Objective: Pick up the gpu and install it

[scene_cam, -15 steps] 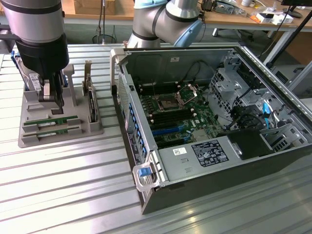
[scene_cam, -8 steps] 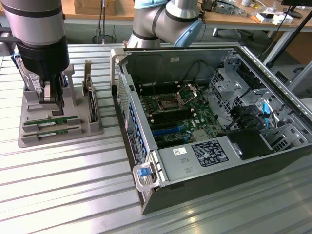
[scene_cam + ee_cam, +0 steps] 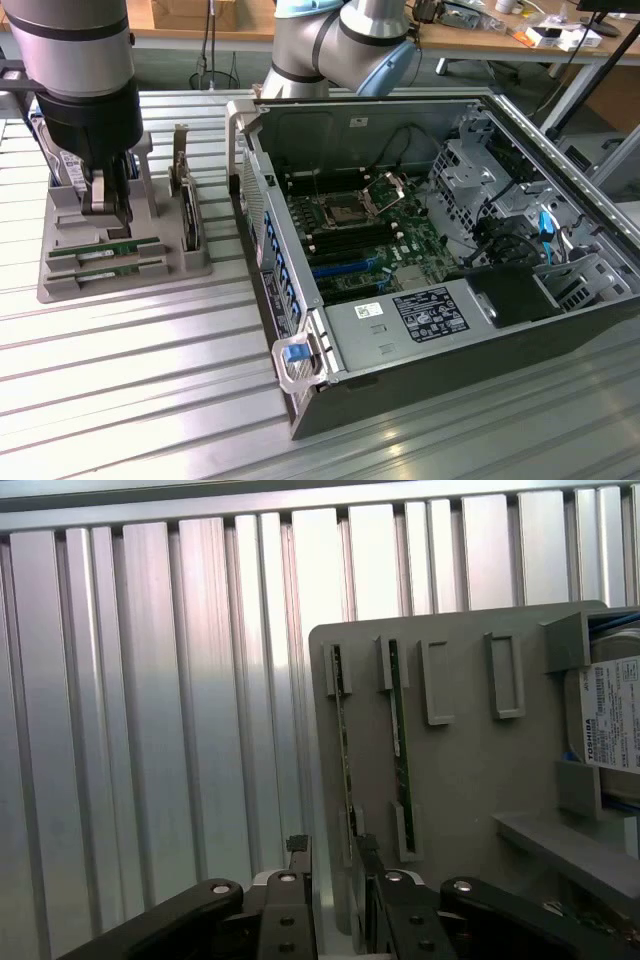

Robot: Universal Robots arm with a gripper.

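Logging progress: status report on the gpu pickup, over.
Gripper open over grey holder; gpu in its slot, not yet lifted; second green stick alongside.

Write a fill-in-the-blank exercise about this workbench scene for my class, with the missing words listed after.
1. The gray tray holds ____ green sticks standing on edge.
2. The tool hangs above the gray ____, not above the computer case.
3. The case's side is ____, so the circuit board inside shows.
4. The hard drive carries a ____ label.
Missing words: two; tray; open; white.
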